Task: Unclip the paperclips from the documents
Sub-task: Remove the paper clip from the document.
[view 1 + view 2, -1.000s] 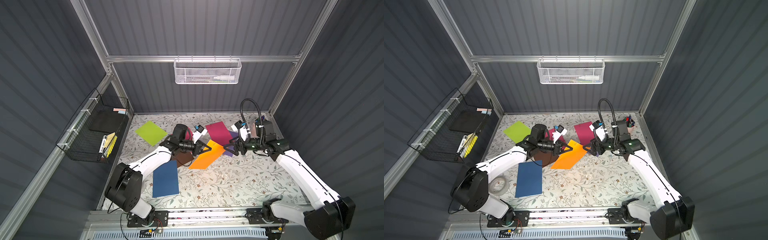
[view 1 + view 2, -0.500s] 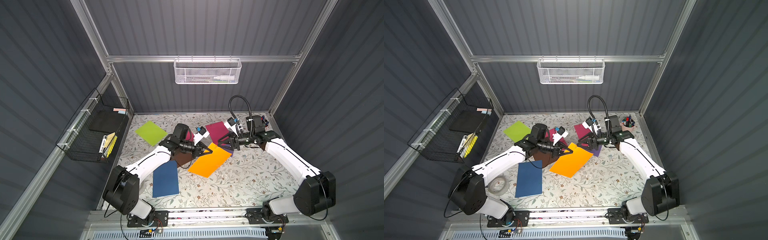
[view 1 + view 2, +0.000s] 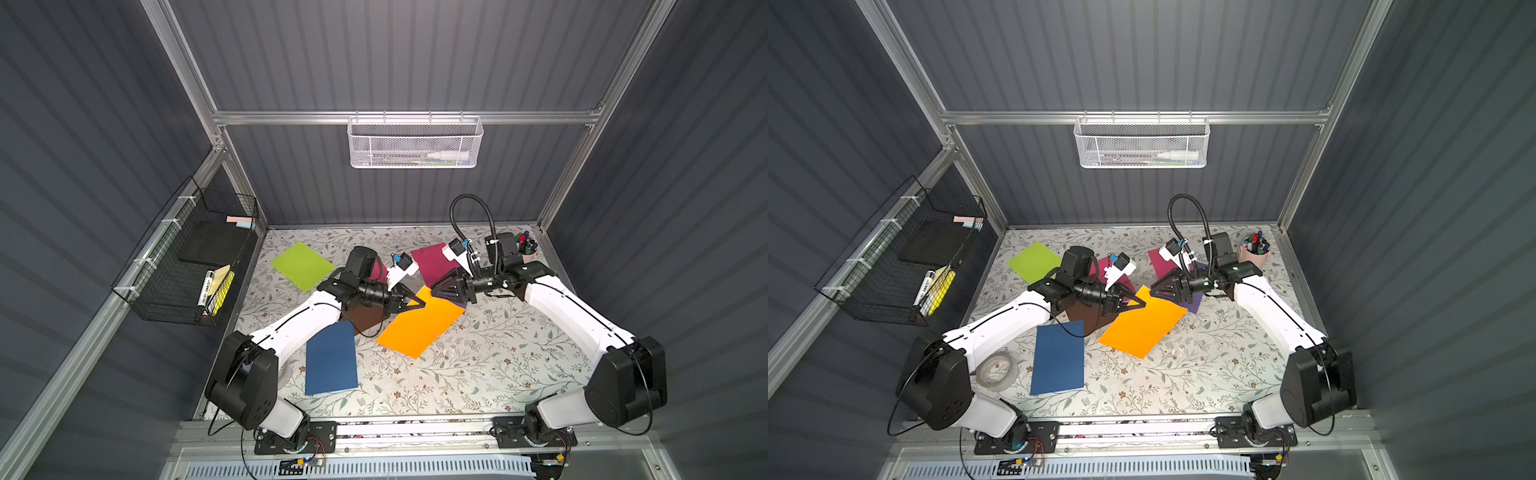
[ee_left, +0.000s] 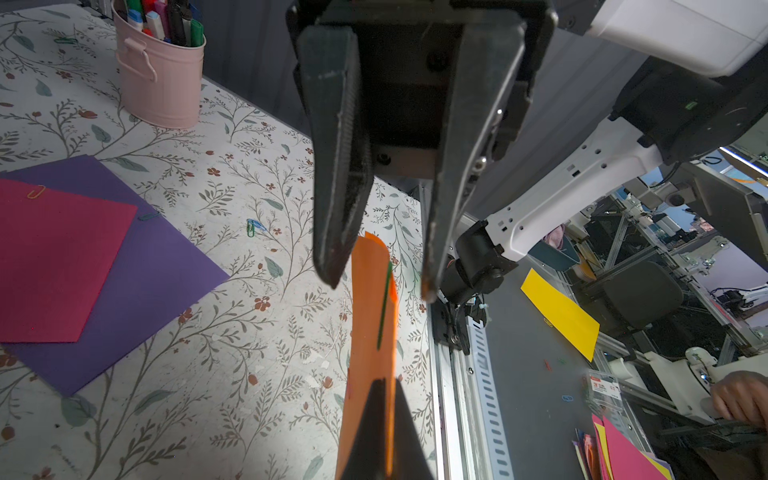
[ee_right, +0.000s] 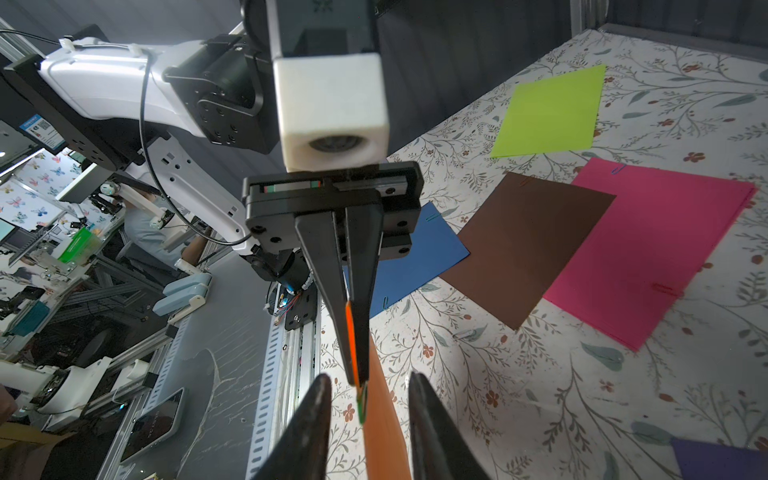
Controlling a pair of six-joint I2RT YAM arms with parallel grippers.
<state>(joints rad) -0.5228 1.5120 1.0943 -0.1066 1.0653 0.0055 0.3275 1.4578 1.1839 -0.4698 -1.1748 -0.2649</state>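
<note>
Floral tabletop [image 3: 478, 365] in a top view lay beneath both arms; the left gripper [image 3: 423, 304] pinched the orange document [image 3: 419, 328] at its far corner, lifting it, apparently to present that edge to the right gripper [image 3: 433, 292]. Left wrist view: the green paperclip [image 4: 384, 307] sat on the raised edge between the right fingers [image 4: 336, 208], which were spread either side and seemingly touched nothing. Right wrist view: the paperclip [image 5: 360, 405] lay just beyond the left gripper's clamped tips.
</note>
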